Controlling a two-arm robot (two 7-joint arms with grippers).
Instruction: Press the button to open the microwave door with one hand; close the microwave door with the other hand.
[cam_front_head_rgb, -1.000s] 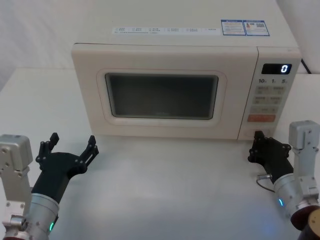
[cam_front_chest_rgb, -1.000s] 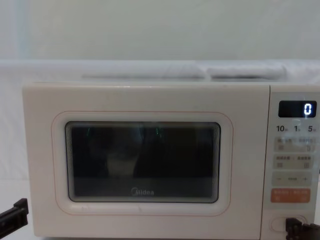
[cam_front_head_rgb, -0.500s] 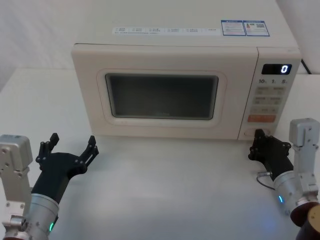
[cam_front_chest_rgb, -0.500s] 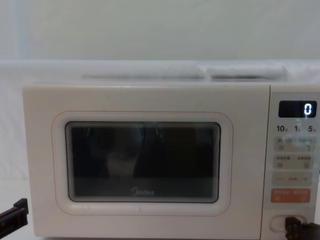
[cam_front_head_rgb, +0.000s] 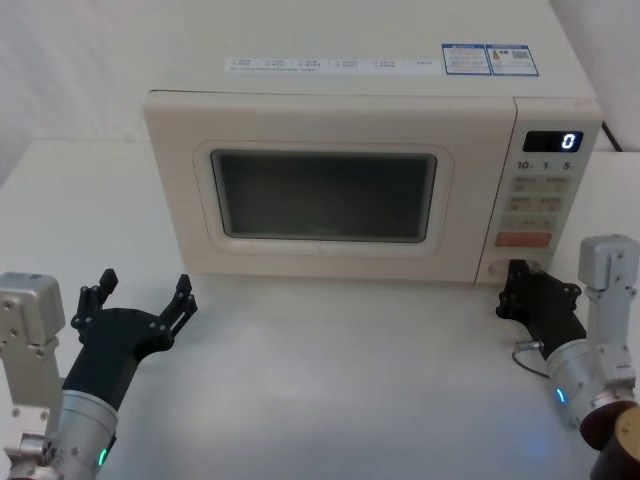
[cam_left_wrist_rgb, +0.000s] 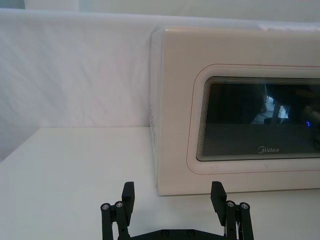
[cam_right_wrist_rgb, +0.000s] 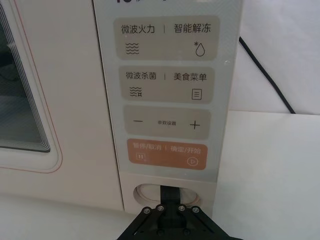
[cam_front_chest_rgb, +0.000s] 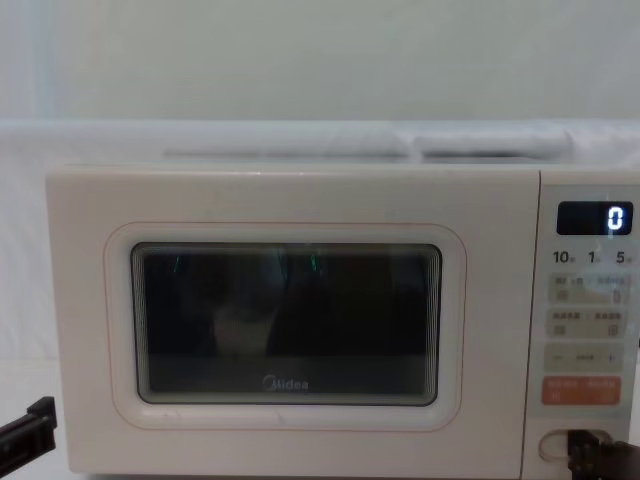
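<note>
While the one microwave door (cam_front_head_rgb: 318, 195) sits closed at the table's (cam_front_head_rgb: 330, 370) far centre, the right gripper (cam_right_wrist_rgb: 169, 191), jaws together, touches the one button (cam_right_wrist_rgb: 145, 192) at the panel's lower right. The left gripper (cam_front_head_rgb: 140, 297) hovers near left, jaws apart.

Cream microwave door (cam_front_head_rgb: 320, 195) with dark window, cream button (cam_right_wrist_rgb: 150, 192), orange key (cam_right_wrist_rgb: 166, 154), black end effectors

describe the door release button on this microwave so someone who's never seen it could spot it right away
Start at the cream microwave, then its narrow control panel right of the door. The button sits at the panel's very bottom, under the orange key, with the right tool shut against it. Unlike the labelled keys above, it is plain cream, unmarked and rounded-oblong.
</note>
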